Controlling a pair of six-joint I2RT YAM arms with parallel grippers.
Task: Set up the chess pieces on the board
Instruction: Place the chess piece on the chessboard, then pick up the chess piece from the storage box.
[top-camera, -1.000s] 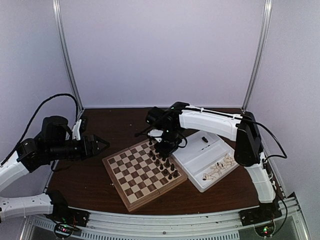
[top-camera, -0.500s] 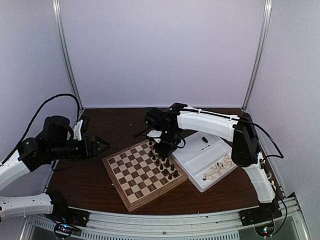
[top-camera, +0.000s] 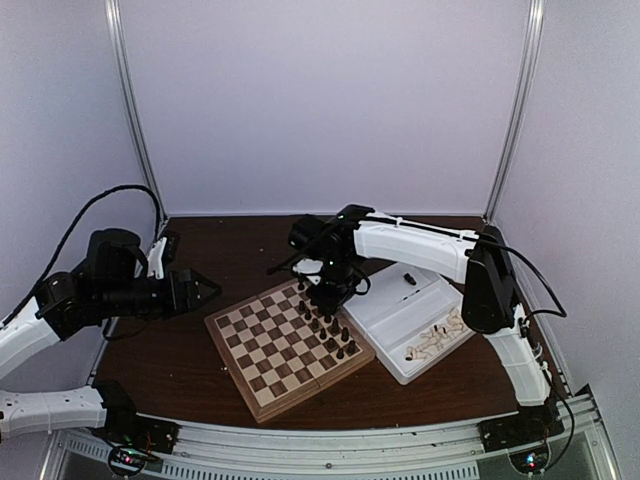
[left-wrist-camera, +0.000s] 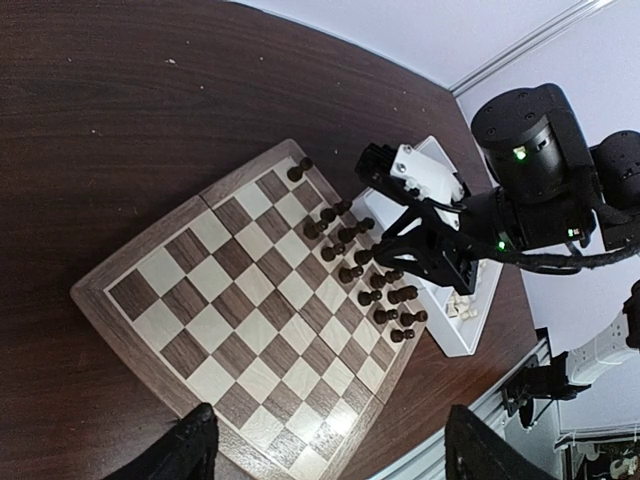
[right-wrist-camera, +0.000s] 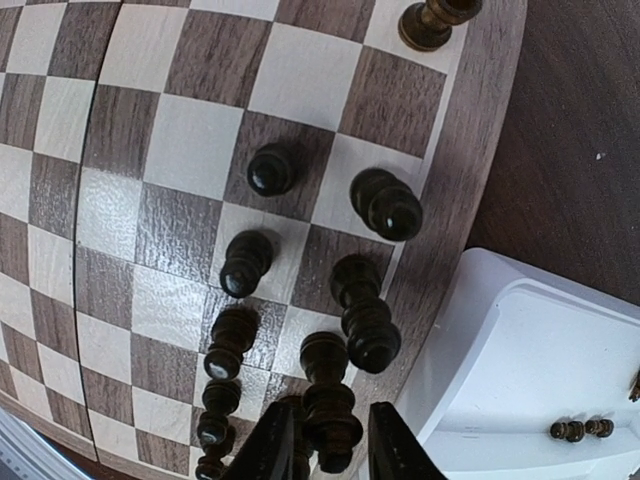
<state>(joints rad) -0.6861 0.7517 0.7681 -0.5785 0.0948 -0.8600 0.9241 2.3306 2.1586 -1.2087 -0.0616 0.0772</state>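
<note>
R gripper (right-wrist-camera: 332, 445) low over board (top-camera: 262, 372) edge by tray (top-camera: 430, 285), jaws narrow round 1 dark piece (right-wrist-camera: 327, 405), can't tell if pinching. I count approx 14 dark pieces (left-wrist-camera: 350, 272) in 2 rows there, exact no. unclear. L gripper (left-wrist-camera: 335, 455) wide open, above table (top-camera: 230, 250) left of board

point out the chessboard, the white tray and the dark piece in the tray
chessboard (top-camera: 275, 352), top view, bare square near its middle
white tray (top-camera: 385, 312), top view, bare floor of far compartment
dark piece (top-camera: 408, 279), top view, its middle

readable text: none | labels/brands: none | numbers/signs: none legible, any view
</note>
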